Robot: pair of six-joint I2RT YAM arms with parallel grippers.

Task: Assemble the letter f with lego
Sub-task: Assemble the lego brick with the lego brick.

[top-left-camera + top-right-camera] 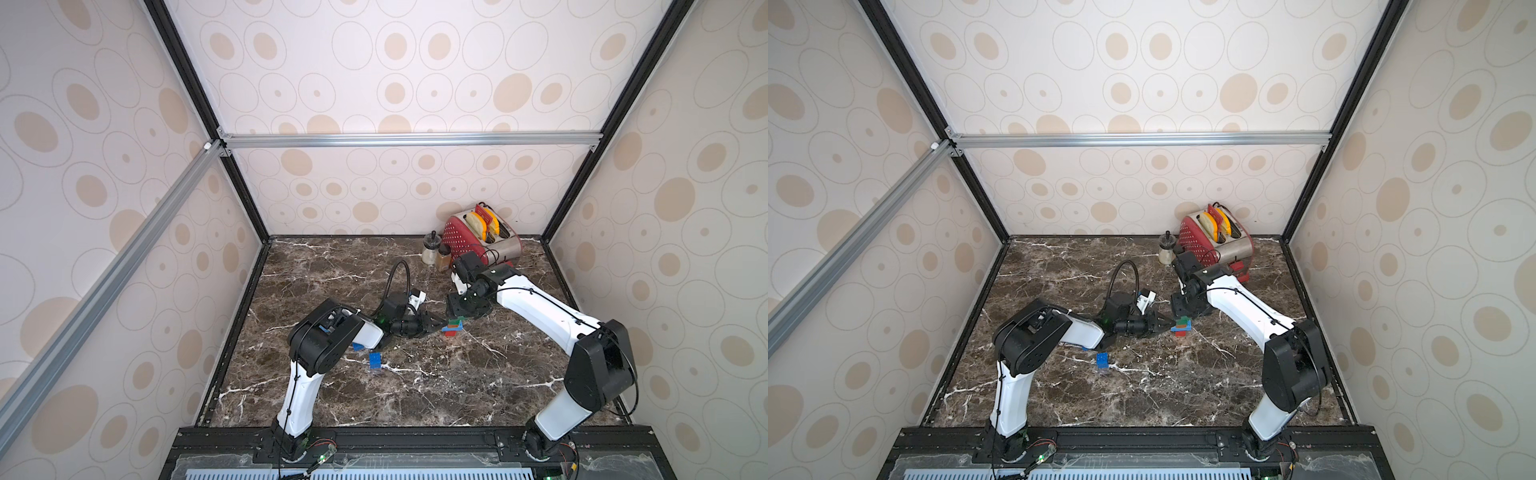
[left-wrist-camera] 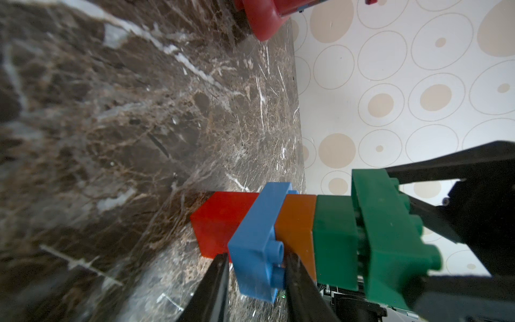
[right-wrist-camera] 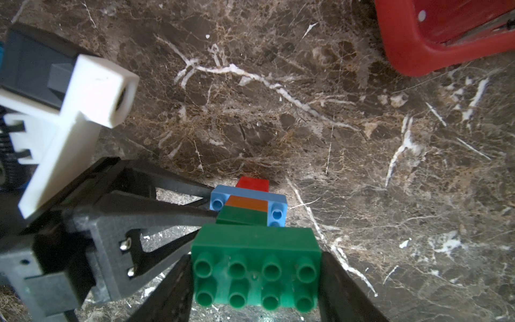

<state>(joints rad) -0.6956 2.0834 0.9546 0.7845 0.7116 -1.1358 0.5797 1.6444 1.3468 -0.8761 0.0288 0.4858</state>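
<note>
Lettering check — nothing legible on the lego (image 3: 256, 242) or the toaster (image 1: 459, 239) — no brands, numbers or signs.

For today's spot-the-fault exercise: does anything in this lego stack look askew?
Yes. The top dark green brick, held by the right gripper, sits tilted, a gap showing above the smaller green brick beneath.

Overhead stereo pair, wrist cams close-up

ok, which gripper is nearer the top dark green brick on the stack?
Right. The right gripper has a finger on each side of the top dark green brick and grips its ends. The left gripper is lower on the stack, clamped on the blue brick.
</note>
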